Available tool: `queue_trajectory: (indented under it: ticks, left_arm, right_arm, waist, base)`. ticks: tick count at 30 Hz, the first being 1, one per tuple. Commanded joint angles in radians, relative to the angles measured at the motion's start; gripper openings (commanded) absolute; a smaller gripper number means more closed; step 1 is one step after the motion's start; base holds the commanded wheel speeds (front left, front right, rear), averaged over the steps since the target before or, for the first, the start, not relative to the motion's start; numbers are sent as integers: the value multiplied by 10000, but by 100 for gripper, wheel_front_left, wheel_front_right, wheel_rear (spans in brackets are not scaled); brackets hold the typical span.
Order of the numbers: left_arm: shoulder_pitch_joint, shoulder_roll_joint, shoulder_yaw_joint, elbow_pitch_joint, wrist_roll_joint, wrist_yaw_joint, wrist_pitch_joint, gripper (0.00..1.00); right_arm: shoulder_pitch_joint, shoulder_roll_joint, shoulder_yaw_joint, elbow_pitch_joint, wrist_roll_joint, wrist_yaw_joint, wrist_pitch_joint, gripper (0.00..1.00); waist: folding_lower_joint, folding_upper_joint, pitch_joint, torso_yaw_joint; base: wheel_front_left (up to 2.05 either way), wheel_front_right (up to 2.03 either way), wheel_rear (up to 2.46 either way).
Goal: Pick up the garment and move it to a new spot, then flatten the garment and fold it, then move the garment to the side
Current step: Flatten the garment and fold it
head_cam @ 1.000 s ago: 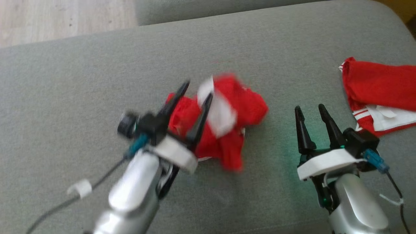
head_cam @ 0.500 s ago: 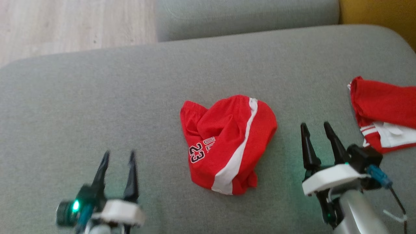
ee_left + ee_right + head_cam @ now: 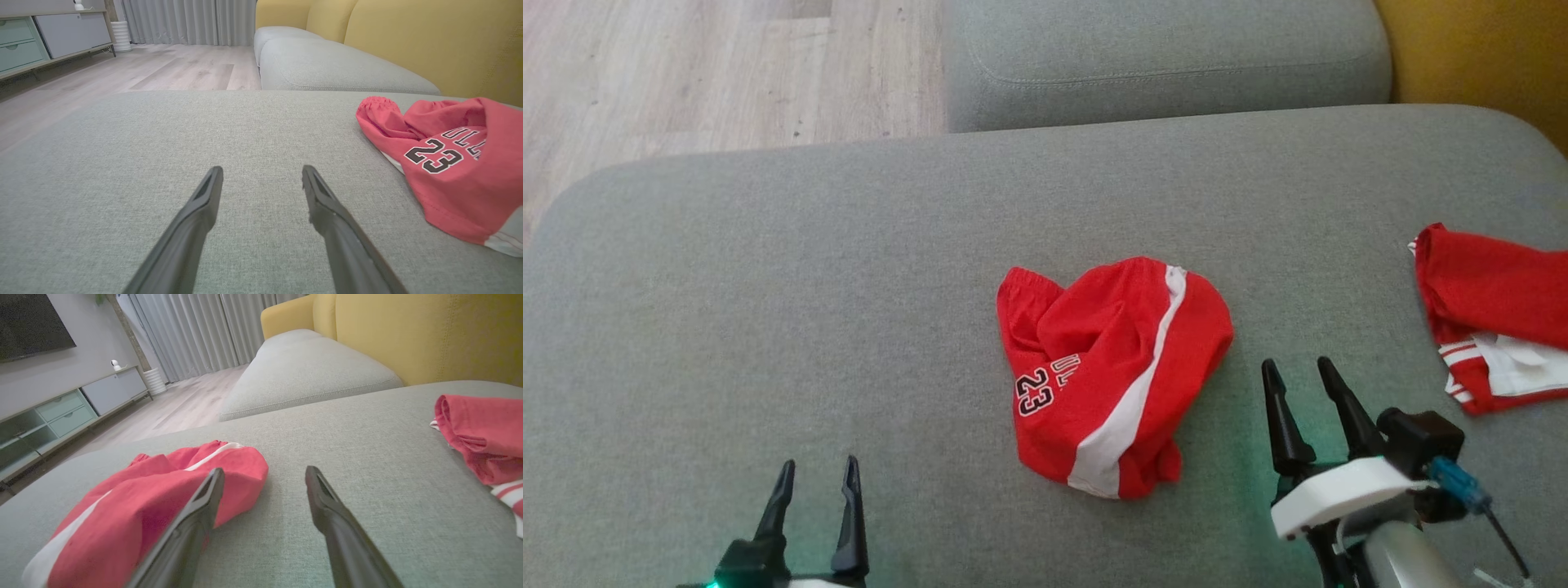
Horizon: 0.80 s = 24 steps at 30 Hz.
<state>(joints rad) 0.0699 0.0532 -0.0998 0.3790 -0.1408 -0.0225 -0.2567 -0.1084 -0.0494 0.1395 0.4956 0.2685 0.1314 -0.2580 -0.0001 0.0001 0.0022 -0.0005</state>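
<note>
On the soft grey sofa seat, the crumpled red shorts with a white stripe lie in the middle. The left gripper and right gripper gape wide, empty. Best to pinch two far edges and pull flat.

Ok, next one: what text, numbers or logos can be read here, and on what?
"23": black numerals on the crumpled red garment.
Letters above the 23: cut off by a fold, not readable whole.
Second red garment: no readable text shown.
</note>
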Motion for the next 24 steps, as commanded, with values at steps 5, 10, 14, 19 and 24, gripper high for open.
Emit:
queue_trajectory:
  ticks: [5,10,14,19,24]
  left_arm:
    - [-462,-24,114,-259,35,-89,-51,100]
    - [-774,-27,-435,-228,-190,-112,-51,100]
    - [-1030,-28,-923,-213,-426,-158,-51,100]
    - [-1228,-28,-1323,-112,-682,-130,-51,100]
    - [-1354,-29,-1576,-87,-852,-71,-51,100]
  right_arm:
    - [-892,-9,501,-445,0,-7,-38,100]
    - [-2360,-9,757,542,-503,-7,-38,100]
    - [-3751,-142,775,1709,-845,-7,152,100]
    - [-5049,-726,596,3337,-1018,-7,712,100]
    - [-5302,-1233,683,4733,-1109,-7,1291,100]
  waist:
    - [1,-1,108,134]
    - [1,-1,397,604]
    - [1,-1,765,1202]
    - [1,-1,1256,1957]
    - [1,-1,1554,2489]
  base:
    - [0,0,0]
    - [0,0,0]
    - [0,0,0]
    - [0,0,0]
    - [0,0,0]
